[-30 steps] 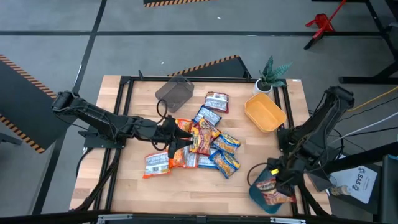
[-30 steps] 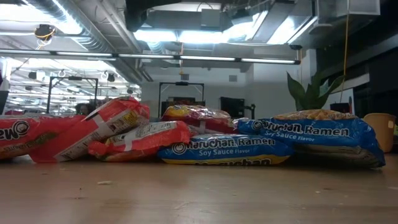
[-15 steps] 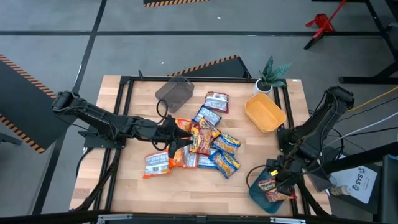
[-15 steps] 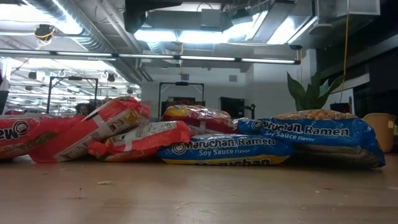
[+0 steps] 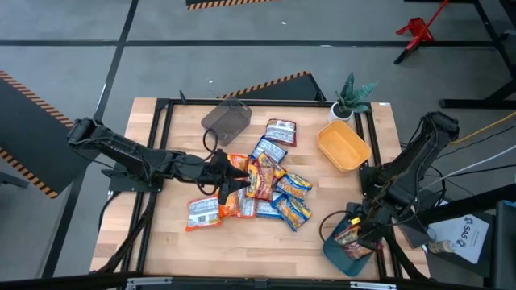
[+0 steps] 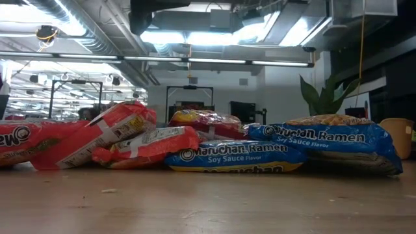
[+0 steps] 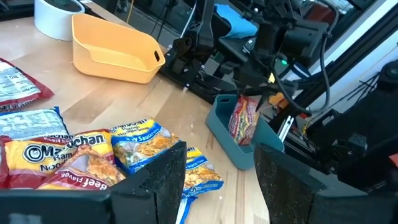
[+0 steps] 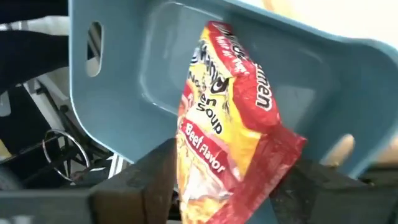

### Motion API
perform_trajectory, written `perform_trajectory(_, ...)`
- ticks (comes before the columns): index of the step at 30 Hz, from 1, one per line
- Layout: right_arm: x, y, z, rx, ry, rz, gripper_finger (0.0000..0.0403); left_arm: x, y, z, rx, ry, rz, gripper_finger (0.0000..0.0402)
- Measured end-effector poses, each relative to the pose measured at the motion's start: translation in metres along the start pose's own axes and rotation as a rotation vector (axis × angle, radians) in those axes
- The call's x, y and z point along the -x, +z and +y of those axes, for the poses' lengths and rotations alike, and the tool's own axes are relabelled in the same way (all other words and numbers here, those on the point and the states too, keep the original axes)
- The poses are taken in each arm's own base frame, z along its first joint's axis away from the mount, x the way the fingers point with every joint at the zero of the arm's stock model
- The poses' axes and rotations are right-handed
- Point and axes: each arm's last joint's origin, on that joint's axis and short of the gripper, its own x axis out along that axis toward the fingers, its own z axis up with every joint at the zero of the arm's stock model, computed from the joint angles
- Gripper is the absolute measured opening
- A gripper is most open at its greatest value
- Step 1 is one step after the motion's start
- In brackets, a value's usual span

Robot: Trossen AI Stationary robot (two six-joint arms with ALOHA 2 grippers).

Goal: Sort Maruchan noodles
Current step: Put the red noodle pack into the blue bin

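Red-and-yellow beef packet [image 8: 227, 118] is being let go by my right claw [image 8: 217, 180], inside the teal bin [image 8: 124, 74]. Well away from that bin, my left claw [image 7: 217, 180] gapes empty over the pile [image 5: 262, 189] mid-counter [image 5: 266, 242].

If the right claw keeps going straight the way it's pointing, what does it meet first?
Most likely the inside of the teal bin: the right claw points into it, opening around the red beef-flavor packet, which would probably touch first. Depth is hard to judge.

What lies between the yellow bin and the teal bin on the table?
Bare wood only, per the high view: no packet lies between the yellow bin and the teal bin.
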Motion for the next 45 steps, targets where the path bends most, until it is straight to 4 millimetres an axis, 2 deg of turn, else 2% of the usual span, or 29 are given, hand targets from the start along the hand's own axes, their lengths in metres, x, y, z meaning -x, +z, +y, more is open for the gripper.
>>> perform_trajectory(10, 0.023, -0.004, -0.014, -0.193, 0.021, -0.086, 0.0222, -0.011, -0.013, 0.004, -0.03, 0.0, 0.08, 0.0184)
perform_trajectory(19, 0.045, 0.015, -0.028, -0.353, 0.082, -0.298, 0.0223, -0.022, -0.021, 0.006, -0.037, -0.007, 0.122, 0.0184)
perform_trajectory(23, 0.048, 0.038, -0.025, -0.337, 0.117, -0.499, 0.0223, -0.023, -0.021, 0.008, -0.085, -0.002, 0.121, 0.0184)
perform_trajectory(28, 0.045, 0.082, -0.017, -0.223, 0.117, -0.696, 0.0223, -0.026, -0.014, 0.022, -0.071, 0.057, 0.114, 0.0184)
perform_trajectory(31, 0.04, 0.112, -0.014, -0.171, 0.12, -0.774, 0.0223, -0.03, -0.007, 0.04, -0.006, 0.112, 0.145, 0.0184)
perform_trajectory(35, 0.037, 0.144, -0.019, -0.194, 0.133, -0.858, 0.0223, -0.029, -0.011, 0.067, 0.041, 0.22, 0.303, 0.0184)
perform_trajectory(39, 0.036, 0.164, -0.024, -0.193, 0.138, -0.911, 0.0223, -0.027, -0.021, 0.079, -0.035, 0.265, 0.365, 0.0184)
perform_trajectory(45, 0.032, 0.182, -0.033, -0.206, 0.112, -0.946, 0.0223, -0.028, -0.041, 0.1, -0.045, 0.254, 0.314, 0.018)
